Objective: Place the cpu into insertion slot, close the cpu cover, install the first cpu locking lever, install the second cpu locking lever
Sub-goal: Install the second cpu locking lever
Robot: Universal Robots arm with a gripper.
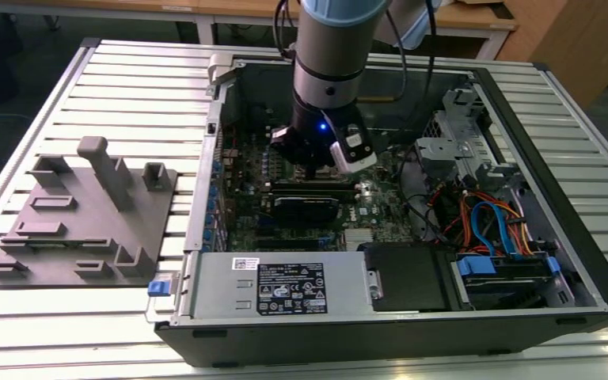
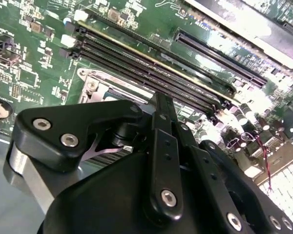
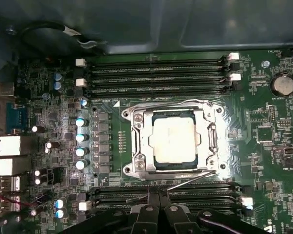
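Green motherboard (image 3: pixel 49 122), cpu (image 3: pixel 175 140) flat, square

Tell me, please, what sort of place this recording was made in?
Probably a robotics lab or workshop bench: an open computer case lies on a slatted metal table, beside a grey fixture tray, with wooden desks behind.

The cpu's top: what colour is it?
Dull silver-grey, on the cpu seated in its socket; clearest in the first wrist view.

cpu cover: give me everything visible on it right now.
In the first wrist view the cpu cover is a thin silvery metal frame with a square window, lying flat and closed over the insertion slot. The dull grey cpu shows through the window. A thin lever wire runs along one edge. The gripper sits just beside it, apparently not touching.
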